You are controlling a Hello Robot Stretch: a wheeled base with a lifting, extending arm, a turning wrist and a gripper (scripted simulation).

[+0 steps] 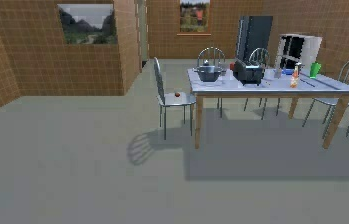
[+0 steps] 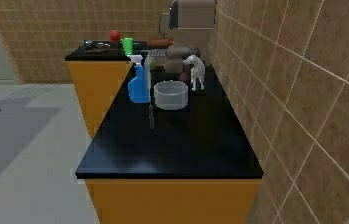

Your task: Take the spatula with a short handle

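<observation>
One blue spray bottle (image 2: 139,84) | clear glass bowl (image 2: 170,95) beside it | black counter (image 2: 187,145) | end effector: cannot tell

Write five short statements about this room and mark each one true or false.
1. A blue spray bottle stands on the black countertop. True.
2. The dining table carries nothing. False: a metal bowl and other items stand on it.
3. A framed picture hangs on the brick wall. True.
4. The cup toward the counter's far end is yellow. False: it is green.
5. A clear glass bowl stands beside the spray bottle. True.
</observation>
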